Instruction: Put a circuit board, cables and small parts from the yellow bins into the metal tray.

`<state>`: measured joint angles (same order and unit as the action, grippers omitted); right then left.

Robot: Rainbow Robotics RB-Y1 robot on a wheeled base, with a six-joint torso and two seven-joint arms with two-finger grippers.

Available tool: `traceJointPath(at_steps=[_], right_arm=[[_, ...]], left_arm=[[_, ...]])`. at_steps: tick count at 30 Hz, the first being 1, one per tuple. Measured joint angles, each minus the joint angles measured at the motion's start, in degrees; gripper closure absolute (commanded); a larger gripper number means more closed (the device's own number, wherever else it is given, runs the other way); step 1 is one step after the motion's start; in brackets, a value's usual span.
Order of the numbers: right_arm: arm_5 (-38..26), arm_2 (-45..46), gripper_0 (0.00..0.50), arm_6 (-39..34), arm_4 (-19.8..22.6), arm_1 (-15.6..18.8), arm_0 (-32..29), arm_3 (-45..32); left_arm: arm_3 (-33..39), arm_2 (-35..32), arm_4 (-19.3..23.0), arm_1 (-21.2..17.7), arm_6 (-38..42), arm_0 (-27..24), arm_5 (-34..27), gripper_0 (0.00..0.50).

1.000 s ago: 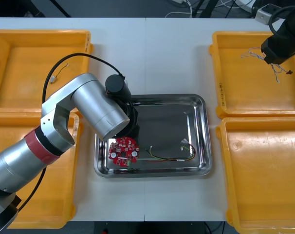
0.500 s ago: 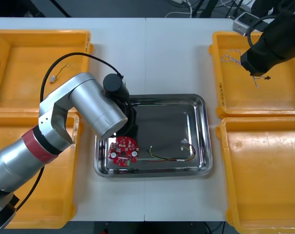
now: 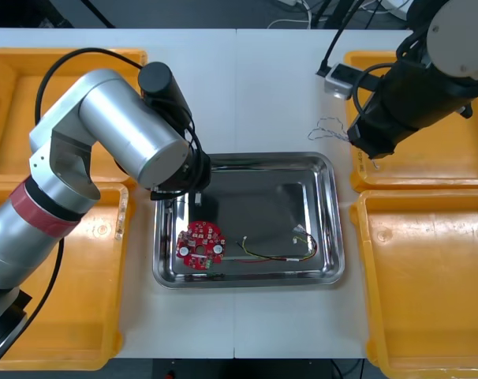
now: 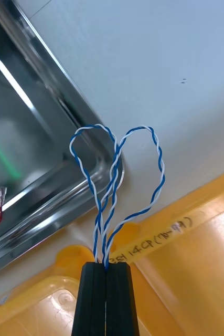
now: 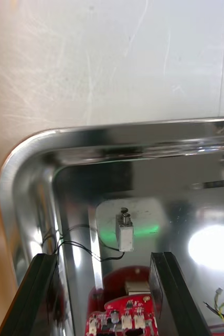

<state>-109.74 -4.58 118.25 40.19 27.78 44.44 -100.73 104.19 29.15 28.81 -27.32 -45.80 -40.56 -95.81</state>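
Right gripper [image 4: 106, 265] is clamped on the twisted blue-white cable [image 4: 159, 165] just off the tray [image 5: 143, 131] corner, beside a yellow bin [image 4: 195, 273]. Left gripper [image 5: 102, 257] hangs wide open over the tray's far left corner.

The rectangular metal tray [image 3: 255, 157] sits at the centre of the light table [image 3: 286, 87]. Two yellow plastic bins stand on each side: far left bin [image 3: 34, 118], near left bin [image 3: 89, 316], far right bin [image 3: 452, 162], near right bin [image 3: 428, 268].

Inside the tray, the round red circuit board [image 3: 200, 243] lies near left. The thin red and yellow cable [image 3: 263, 256] lies to its right along the near wall. The small metal part [image 5: 124, 231] lies beyond the board, with the thin black cable [image 5: 83, 247] running from it toward the left wall.

The left gripper [image 5: 101, 257] hangs above the far left corner. The right gripper [image 4: 106, 265] is above the table between the tray's far right corner and the far right bin, clamping the twisted blue and white cable [image 4: 115, 152].
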Motion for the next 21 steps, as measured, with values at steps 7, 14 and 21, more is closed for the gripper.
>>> traceJointPath(at_steps=[7, 14, 21], right_arm=[[3.8, -6.0, 0.500, 0.0, 0.1, 0.0, -1.9, -2.7], [10.8, -11.5, 0.500, 0.0, 0.0, 0.0, -2.0, -2.8], [13.6, -17.0, 0.500, 0.1, -2.3, 0.0, -2.0, -2.8]], left_arm=[[1.4, -4.3, 2.2, -1.8, 0.0, -2.0, -4.5, 0.000], [1.6, -11.7, 6.3, -4.9, -3.6, -3.0, -9.0, 0.000], [1.4, -17.5, 8.4, -8.7, -18.9, -3.0, -11.8, 0.000]])
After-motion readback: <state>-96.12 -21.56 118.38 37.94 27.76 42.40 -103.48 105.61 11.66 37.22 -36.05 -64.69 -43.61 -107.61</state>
